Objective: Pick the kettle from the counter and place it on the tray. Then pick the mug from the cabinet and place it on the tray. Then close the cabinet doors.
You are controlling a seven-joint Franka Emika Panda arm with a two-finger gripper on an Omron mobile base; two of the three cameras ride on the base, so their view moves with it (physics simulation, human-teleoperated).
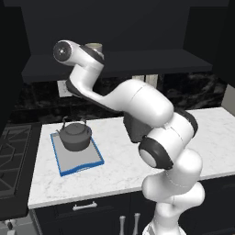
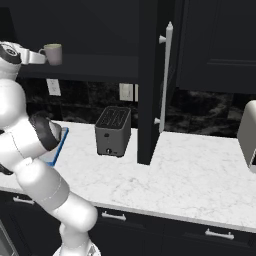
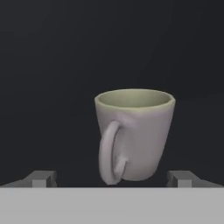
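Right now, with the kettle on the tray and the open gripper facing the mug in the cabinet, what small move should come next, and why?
Probably ease the gripper slightly right and forward until its open fingertips flank the mug, then close. The mug stands upright on the cabinet shelf, right of centre between the tips but apparently still ahead of them, handle toward the camera. The kettle already sits on the tray.

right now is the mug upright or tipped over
Upright. In the hand view the mug stands with its rim level on top, its pale green inside showing and its handle vertical; the right base view shows it standing on the cabinet shelf.
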